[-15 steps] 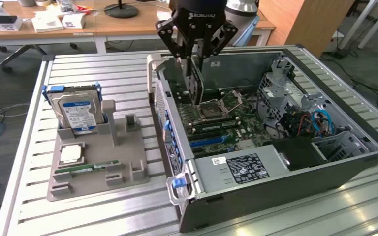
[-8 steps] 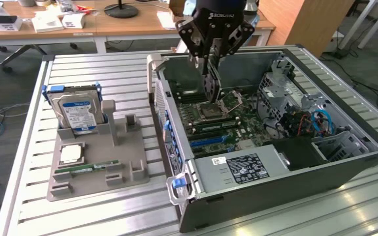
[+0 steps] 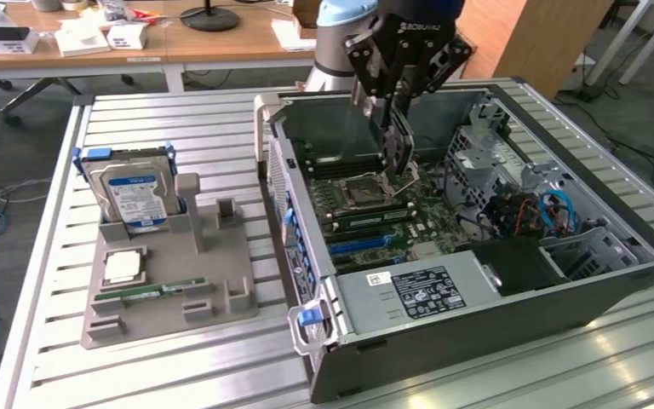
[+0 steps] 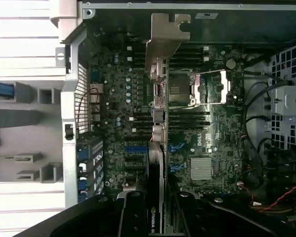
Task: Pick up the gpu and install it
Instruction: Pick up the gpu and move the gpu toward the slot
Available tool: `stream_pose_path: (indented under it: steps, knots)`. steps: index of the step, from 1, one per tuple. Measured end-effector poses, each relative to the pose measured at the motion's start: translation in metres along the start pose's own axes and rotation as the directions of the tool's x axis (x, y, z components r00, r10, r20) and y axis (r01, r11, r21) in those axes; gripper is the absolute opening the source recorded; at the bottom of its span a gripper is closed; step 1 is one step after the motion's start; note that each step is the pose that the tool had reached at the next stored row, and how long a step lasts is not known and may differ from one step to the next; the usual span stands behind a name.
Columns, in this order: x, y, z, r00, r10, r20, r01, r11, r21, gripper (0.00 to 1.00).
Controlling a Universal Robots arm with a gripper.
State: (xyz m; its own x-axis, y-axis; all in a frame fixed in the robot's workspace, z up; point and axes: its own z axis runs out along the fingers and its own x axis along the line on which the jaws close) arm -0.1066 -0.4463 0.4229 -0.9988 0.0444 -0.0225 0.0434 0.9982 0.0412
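i see the gripper [image 3: 395,102] clenched on the gpu [image 3: 398,141], holding it upright over the motherboard [image 3: 384,217] inside the open computer case [image 3: 599,281]. its silver bracket [image 4: 165,34] lies near one case wall. the hard drive [image 3: 134,196] stands well apart, at the exterior view's left.

"robotiq" upside down on the pincer [image 3: 397,152]; "qu" beside a small logo on the gpu [image 4: 155,168]

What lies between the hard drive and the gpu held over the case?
In the exterior view, the grey holder's empty uprights and the computer case's wall lie between the hard drive and the gpu.
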Motion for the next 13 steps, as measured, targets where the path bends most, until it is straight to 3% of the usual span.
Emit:
stream_pose_path:
  steps: [13]
  knots:
    - [-0.058, 0.0025, 0.0014, 1.0, 0.0, 0.0, 0.0, 1.0, -0.0004, 0.26]
